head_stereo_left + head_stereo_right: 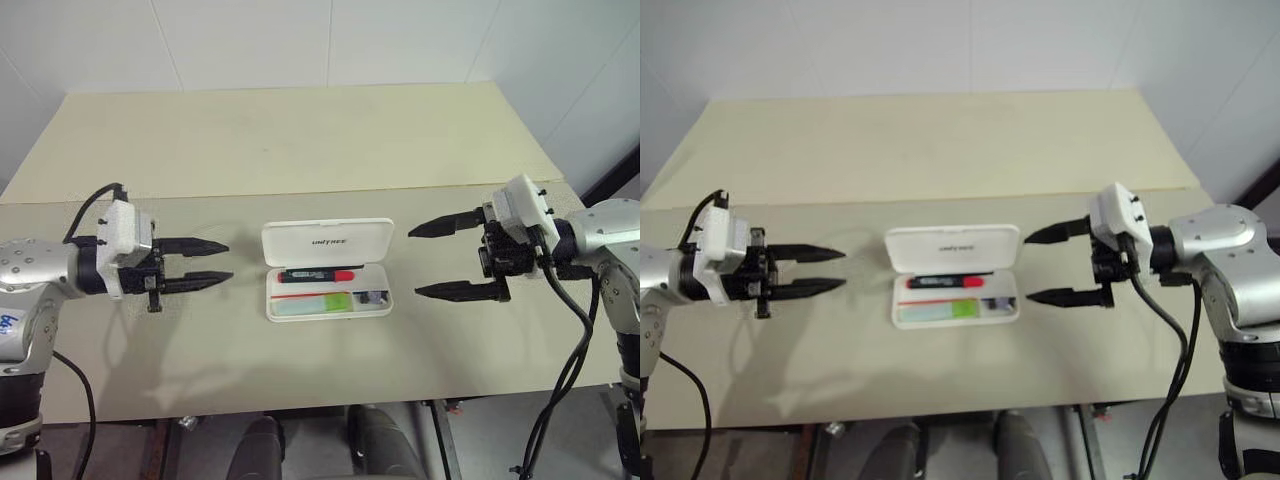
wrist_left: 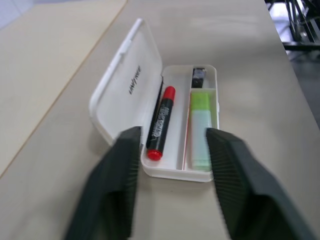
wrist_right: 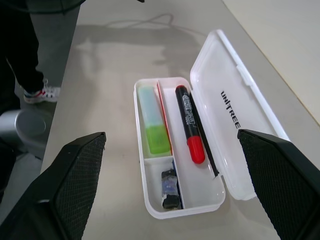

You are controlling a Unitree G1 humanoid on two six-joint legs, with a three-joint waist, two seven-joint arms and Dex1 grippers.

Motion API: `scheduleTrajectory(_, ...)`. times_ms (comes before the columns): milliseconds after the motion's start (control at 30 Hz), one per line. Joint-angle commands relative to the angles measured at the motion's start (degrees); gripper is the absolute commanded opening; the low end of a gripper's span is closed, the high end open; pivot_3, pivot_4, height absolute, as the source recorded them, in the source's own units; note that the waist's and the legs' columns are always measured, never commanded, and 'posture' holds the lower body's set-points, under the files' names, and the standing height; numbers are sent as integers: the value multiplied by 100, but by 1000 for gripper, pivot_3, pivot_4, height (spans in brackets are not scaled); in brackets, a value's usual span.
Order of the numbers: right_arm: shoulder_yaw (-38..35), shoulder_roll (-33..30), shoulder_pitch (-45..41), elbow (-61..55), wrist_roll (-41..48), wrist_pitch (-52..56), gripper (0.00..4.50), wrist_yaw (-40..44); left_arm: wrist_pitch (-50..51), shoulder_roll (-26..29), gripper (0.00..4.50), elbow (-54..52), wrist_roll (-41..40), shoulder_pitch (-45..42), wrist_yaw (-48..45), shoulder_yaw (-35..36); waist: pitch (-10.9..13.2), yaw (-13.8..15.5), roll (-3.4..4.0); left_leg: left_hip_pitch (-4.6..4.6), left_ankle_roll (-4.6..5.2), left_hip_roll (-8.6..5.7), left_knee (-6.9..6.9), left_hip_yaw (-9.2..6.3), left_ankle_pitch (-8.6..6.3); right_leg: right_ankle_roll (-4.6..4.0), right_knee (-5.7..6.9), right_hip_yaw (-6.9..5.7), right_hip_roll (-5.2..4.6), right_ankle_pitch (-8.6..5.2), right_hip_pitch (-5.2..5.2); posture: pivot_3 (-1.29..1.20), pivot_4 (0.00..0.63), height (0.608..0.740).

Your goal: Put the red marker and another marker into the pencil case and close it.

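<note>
White plastic identifies the pencil case (image 1: pixel 328 270), which lies open at the middle of the tabletop (image 1: pixel 300 140) with its lid tilted back at a slant. I see the red marker (image 1: pixel 316 274) in the tray's long compartment next to the lid hinge. I see the green highlighter (image 1: pixel 312 304) in the neighbouring compartment, with a small dark piece (image 3: pixel 169 187) in the short section beyond its cap. My left claw (image 1: pixel 213 263) hovers beside the case on one side, fingers slightly parted and holding nothing. My right claw (image 1: pixel 448 259) hovers on the opposite side, spread wide and empty. Neither claw touches the case.
</note>
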Motion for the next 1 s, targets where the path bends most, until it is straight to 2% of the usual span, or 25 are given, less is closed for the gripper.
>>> scheduleTrajectory(33,-167,-24,-212,13,350,223,4500,-31,47,8,574,-115,-234,-64,28,202,0,6,0,-1,0,0,2,0,0,0,0,0,0,0,0,0,150,740)
scheduleTrajectory(100,-122,-34,-230,14,390,218,4500,-10,66,-6,32,-125,-280,-64,52,217,0,12,0,-3,0,0,1,0,0,0,-2,0,-1,0,0,0,150,740)
scheduleTrajectory(233,-118,85,-368,86,568,247,4500,-31,197,-48,32,-136,-400,-61,202,261,0,8,0,-5,-1,0,0,0,-1,1,-5,0,-1,0,0,0,150,740)
scheduleTrajectory(367,-103,188,-466,114,638,283,4500,-107,439,-366,32,173,-412,-374,933,335,1,17,0,-5,0,0,3,-2,-2,3,-1,-1,0,1,0,0,150,740)
scheduleTrajectory(533,34,345,-480,120,550,189,4500,-200,309,-788,32,877,-19,-1009,1560,57,0,23,0,-6,0,-3,17,-3,-2,12,0,-1,0,6,5,0,150,740)
scheduleTrajectory(667,107,482,-531,63,539,176,4500,-303,-13,-1098,32,1676,820,-1611,1898,-633,0,32,0,-10,0,-7,24,-3,-2,20,-2,0,-2,12,7,0,150,740)
scheduleTrajectory(833,161,555,-612,-6,533,211,4500,-362,-428,-1389,32,2335,1312,-1985,1446,-1334,0,19,0,-13,0,-8,22,-3,-2,24,-4,1,-2,15,5,0,150,740)
scheduleTrajectory(1000,187,568,-638,-46,547,220,4500,-424,-795,-1674,32,2698,1362,-2255,1160,-1477,0,18,0,-18,2,-3,18,-3,-5,23,-3,0,2,14,-3,0,150,740)
